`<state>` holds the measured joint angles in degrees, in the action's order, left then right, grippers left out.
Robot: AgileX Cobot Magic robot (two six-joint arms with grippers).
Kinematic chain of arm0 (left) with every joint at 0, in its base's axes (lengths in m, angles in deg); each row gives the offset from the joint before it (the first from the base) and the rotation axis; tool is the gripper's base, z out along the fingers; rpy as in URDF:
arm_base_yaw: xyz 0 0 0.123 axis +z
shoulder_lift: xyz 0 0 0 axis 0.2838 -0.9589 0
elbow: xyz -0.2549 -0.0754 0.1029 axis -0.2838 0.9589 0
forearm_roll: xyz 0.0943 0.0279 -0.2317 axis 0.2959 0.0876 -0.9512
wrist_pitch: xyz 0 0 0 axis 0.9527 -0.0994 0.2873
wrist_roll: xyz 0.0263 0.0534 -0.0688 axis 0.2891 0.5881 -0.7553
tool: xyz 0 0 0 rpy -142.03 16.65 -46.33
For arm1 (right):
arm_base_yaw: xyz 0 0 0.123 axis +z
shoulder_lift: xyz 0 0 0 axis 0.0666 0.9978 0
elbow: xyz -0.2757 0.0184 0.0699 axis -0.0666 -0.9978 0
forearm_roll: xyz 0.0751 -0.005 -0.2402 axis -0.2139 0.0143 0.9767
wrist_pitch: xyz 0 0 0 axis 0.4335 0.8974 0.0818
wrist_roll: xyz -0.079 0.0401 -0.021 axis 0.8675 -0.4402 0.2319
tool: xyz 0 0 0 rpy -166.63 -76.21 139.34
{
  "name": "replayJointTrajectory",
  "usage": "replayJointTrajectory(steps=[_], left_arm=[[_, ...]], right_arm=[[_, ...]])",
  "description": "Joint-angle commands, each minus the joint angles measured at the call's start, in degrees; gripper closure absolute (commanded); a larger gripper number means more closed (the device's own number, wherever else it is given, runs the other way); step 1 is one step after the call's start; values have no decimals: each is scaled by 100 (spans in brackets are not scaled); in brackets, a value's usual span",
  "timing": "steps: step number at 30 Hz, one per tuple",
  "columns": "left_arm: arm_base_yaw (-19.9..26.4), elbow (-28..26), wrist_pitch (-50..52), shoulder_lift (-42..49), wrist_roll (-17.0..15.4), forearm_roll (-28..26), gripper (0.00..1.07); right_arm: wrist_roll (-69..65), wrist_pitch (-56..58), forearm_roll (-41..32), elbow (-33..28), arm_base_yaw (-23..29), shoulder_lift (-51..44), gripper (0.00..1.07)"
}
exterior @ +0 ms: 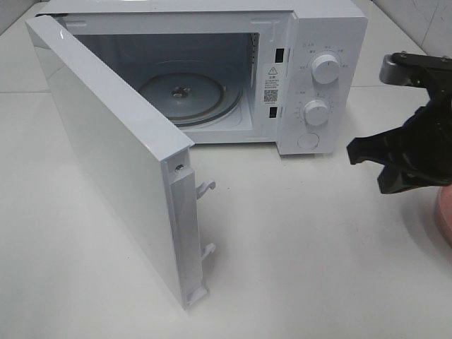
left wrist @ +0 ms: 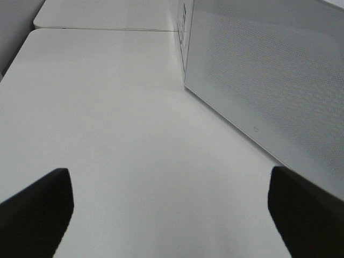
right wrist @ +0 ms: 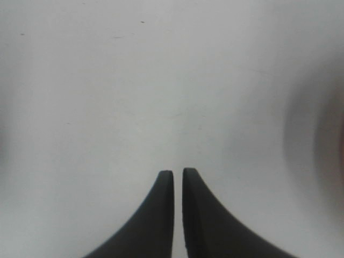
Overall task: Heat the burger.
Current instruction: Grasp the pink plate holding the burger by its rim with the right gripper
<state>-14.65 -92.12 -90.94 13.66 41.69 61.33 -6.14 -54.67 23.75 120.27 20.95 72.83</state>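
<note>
The left gripper point(left wrist: 169, 215) stands wide open, its two dark fingers point(left wrist: 37, 209) far apart over the bare white table point(exterior: 296, 247), holding nothing; just beside it rises a flat white panel with a fine dotted mesh. In the high view this gripper does not show.

The microwave point(exterior: 321, 28) is a white, boxy, smooth-skinned thing. Its door point(exterior: 106, 162) is swung fully out on the left hinge, a flat slab seen edge-on, with two small hooked latches point(exterior: 205, 187) on its free edge. The cavity is lit pale grey, and a round glass turntable point(exterior: 180, 92) lies flat on its floor with nothing on it. Right of the cavity sit two round ribbed dials point(exterior: 325, 68) (one above the other) and a round button point(exterior: 308, 140) below them.

The burger shows in no view, so its place, heading and long axis cannot be told.

The right gripper point(right wrist: 178, 173), matte black and curved, hangs right of the dials, above the table. Its fingers are closed to a thin slit, nothing between them. Just beside it, at the right edge, is a curved sliver of a pink plate point(exterior: 443, 215)
</note>
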Motion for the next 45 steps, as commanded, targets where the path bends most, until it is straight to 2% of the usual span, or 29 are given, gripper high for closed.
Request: replayJointTrajectory(steps=[1, 6, 7, 8, 9, 11, 12, 13, 14, 15, 16, 17, 29, 38, 45], left_arm=[[29, 17, 29, 155, 0, -46, 17], [29, 17, 29, 155, 0, -46, 17], [29, 17, 29, 155, 0, -46, 17], [29, 17, 29, 155, 0, -46, 17], [29, 17, 29, 155, 0, -46, 17], [29, 17, 29, 155, 0, -46, 17], [29, 17, 29, 155, 0, -46, 17], [29, 17, 29, 155, 0, -46, 17], [29, 17, 29, 155, 0, -46, 17], [29, 17, 29, 155, 0, -46, 17], [29, 17, 29, 155, 0, -46, 17], [29, 17, 29, 155, 0, -46, 17], [29, 17, 29, 155, 0, -46, 17], [29, 17, 29, 155, 0, -46, 17], [29, 17, 29, 155, 0, -46, 17]], right_arm=[[132, 332, 241, -17, -206, -143, 101], [493, 882, 424, -17, -607, -223, 97], [590, 963, 470, -17, -676, -223, 94], [670, 1014, 498, -17, -779, -223, 87], [670, 1014, 498, -17, -779, -223, 87], [710, 957, 579, -17, -905, -223, 64], [710, 957, 579, -17, -905, -223, 64], [796, 882, 682, -17, -940, -223, 42], [831, 831, 699, -17, -974, -223, 33], [831, 831, 699, -17, -974, -223, 33], [854, 768, 705, -17, -1026, -212, 14], [917, 745, 716, -17, -1037, -206, 6], [1077, 607, 922, -17, -1094, 355, 9], [1054, 23, 928, -17, -1238, 1129, 13], [1060, -264, 951, -17, -1553, 1541, 15]])
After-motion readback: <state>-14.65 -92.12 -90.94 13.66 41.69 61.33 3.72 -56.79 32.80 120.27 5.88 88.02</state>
